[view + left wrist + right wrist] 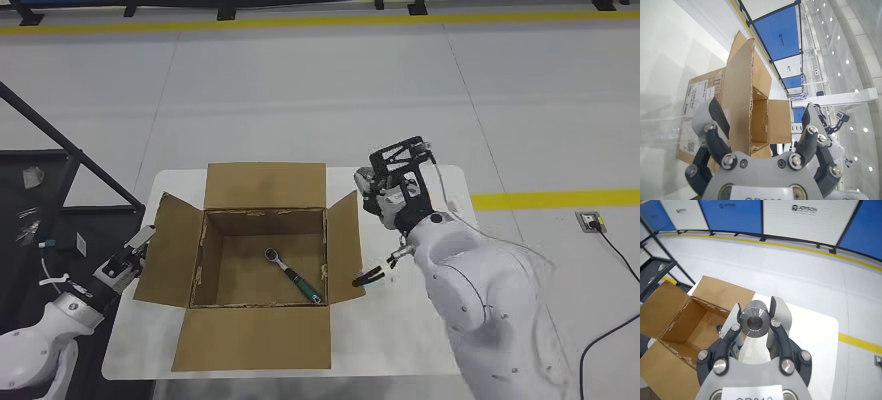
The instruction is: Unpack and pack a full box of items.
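An open cardboard box (262, 262) sits on the white table (440, 320) with all its flaps folded out. A ratchet wrench (293, 276) with a green-tipped handle lies on the box floor. My right gripper (755, 311) is shut on a grey metal cylinder (754, 319) with a hole in its end, held above the table just right of the box's right flap (346, 246); it appears there in the top view too (392, 190). My left gripper (761, 115) is open and empty, beside the box's left flap (740, 94), at the table's left edge (128, 262).
A black clip-like object (368, 277) hangs from my right arm beside the box's right flap. A dark metal rack (40, 190) stands to the left of the table. The table's right half beyond the arm is bare white surface.
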Controlling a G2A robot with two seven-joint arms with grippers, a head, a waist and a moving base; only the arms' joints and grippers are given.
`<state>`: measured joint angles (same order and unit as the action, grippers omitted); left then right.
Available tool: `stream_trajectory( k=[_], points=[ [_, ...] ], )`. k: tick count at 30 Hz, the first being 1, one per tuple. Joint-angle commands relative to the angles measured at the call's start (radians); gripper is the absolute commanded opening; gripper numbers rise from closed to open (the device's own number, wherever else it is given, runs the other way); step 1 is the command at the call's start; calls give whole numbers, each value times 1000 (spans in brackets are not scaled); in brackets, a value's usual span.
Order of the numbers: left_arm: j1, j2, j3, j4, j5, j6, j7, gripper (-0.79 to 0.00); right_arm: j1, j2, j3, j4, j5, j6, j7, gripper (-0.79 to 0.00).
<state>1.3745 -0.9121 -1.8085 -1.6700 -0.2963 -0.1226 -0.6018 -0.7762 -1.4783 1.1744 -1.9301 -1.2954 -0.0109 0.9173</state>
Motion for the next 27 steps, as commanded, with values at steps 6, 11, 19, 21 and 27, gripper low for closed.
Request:
stream_trajectory(
  k=[6,11,19,21,27],
  points=[
    [41,-3,-40,10,-31,-25,6,0,204,-61,-299,300,171,-49,28,-785],
    [59,-4,-55,7,-40,-30,2,0,326,-128,-469,603,263,-51,-1,-785],
    [57,-5,-53,5,-32,-29,-17,0,450,-260,-648,1035,377,-41,-94,-785],
    [57,-6,-53,6,-30,-30,-19,0,465,-291,-674,1122,396,-45,-118,-785],
    [64,-7,-59,16,-33,-36,-32,0,493,-366,-703,1335,457,-77,-186,-785]
  ],
)
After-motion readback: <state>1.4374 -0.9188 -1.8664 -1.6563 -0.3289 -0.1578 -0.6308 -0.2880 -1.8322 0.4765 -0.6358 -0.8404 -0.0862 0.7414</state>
